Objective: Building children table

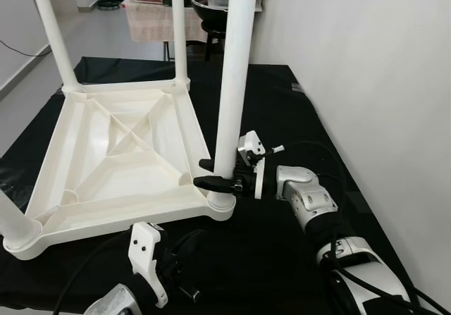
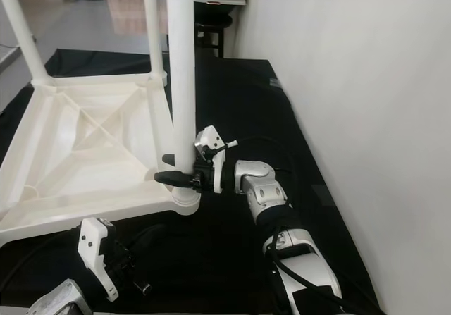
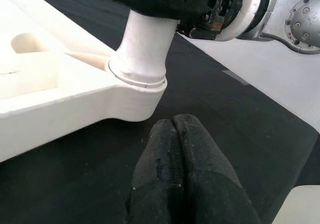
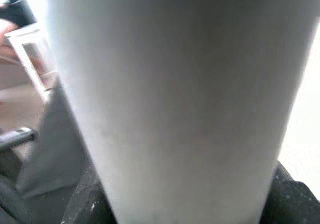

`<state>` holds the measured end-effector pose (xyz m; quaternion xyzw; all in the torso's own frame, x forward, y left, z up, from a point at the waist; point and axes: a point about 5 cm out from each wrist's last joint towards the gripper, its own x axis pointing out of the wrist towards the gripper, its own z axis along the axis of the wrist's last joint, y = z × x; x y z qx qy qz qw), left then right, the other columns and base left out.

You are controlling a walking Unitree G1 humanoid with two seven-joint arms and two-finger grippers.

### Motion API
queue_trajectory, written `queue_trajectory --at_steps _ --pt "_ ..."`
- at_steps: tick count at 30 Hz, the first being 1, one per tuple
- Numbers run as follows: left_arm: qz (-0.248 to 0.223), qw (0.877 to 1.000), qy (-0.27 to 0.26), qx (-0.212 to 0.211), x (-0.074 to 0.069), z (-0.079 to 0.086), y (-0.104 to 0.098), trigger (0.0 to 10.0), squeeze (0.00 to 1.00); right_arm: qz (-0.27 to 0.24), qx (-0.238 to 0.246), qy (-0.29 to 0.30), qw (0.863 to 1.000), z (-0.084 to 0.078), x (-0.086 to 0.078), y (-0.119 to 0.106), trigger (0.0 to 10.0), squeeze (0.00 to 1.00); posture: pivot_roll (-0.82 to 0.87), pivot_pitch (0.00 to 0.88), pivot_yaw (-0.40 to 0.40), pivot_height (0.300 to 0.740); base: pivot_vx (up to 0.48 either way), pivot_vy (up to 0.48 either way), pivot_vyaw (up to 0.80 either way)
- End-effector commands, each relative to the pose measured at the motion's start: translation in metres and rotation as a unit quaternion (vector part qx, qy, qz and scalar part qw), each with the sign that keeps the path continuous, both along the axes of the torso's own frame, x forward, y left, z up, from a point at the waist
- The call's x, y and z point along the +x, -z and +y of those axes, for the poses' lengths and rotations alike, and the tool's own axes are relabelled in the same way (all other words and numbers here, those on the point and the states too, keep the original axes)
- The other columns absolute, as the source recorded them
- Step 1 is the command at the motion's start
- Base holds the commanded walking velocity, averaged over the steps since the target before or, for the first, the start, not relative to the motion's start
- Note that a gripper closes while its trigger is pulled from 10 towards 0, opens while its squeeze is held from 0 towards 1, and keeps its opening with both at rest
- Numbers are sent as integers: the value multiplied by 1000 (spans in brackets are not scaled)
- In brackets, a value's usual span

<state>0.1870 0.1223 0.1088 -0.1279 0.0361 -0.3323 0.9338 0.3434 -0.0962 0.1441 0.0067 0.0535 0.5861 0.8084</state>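
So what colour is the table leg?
White; the leg shows best in the left eye view.

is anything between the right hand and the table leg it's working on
Nothing visible. The right hand already has its black fingers around the white leg just above the corner socket of the upturned tabletop. The left hand is held shut above the black mat nearby.

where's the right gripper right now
The right gripper is clamped around the base of the near-right table leg, just above the corner socket of the upturned tabletop.
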Motion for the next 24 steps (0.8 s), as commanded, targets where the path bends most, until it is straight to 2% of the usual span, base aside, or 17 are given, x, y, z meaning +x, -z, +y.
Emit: queue_trajectory --at_steps 1,2,3,4,5,7,8,10,11,13,15,18,19,20,21,23,24 --pt "3 1000 -2 0 -1 1 2 10000 0 12 -7 21 1000 -3 -1 7 0 0 111 39 -92 740 0 0 0" --pt "4 1000 -2 1 -2 4 1 10000 0 7 -71 149 986 -8 -6 29 0 0 106 55 -93 740 0 0 0" --pt "4 1000 -2 1 -2 4 1 10000 0 7 -71 149 986 -8 -6 29 0 0 106 55 -93 740 0 0 0" --pt "4 1000 -3 3 -4 8 0 10000 0 21 -116 307 944 -16 -23 50 0 0 81 76 -81 740 0 0 0" --pt "5 1000 -5 4 -4 13 0 10000 0 -39 -173 337 925 -9 -47 50 0 0 58 78 -67 740 0 0 0" --pt "5 1000 -5 4 -4 13 0 10000 0 -39 -173 337 925 -9 -47 50 0 0 58 78 -67 740 0 0 0" --pt "8 1000 -3 2 -3 14 0 10000 0 10 -150 358 922 -10 -60 55 0 0 69 68 -70 740 0 0 0" --pt "8 1000 -3 2 -3 14 0 10000 0 10 -150 358 922 -10 -60 55 0 0 69 68 -70 740 0 0 0" --pt "10 1000 2 1 -3 14 0 10000 0 28 -145 341 928 -9 -59 59 0 0 69 68 -70 740 0 0 0" --pt "9 1000 -2 4 -3 15 1 10000 0 25 -147 333 931 -6 -58 59 0 0 74 72 -74 740 0 0 0" --pt "5 1000 -12 5 -4 14 1 10000 0 -1 -153 310 938 0 -59 55 0 0 83 71 -88 740 0 0 0" --pt "4 1000 -14 5 -3 14 1 10000 0 -1 -150 302 941 1 -59 54 0 0 83 71 -88 740 0 0 0" --pt "3 1000 -14 4 -3 13 0 10000 0 14 -128 313 941 -1 -57 53 10000 0 80 66 -90 740 0 0 0" --pt "3 1000 -13 4 -3 12 0 10000 0 23 -100 307 946 -1 -55 49 10000 180 80 63 -90 740 0 0 0" --pt "3 1000 -11 3 -2 12 1 10000 0 27 -53 254 965 5 -54 37 10000 1000 81 59 -92 740 0 0 0" --pt "3 1000 -11 3 -2 12 1 10000 0 27 -53 254 965 5 -54 37 10000 1000 81 59 -92 740 0 0 0" --pt "3 1000 -10 2 -2 11 1 10000 0 18 -15 212 977 7 -51 24 10000 1000 83 55 -94 740 0 0 0"
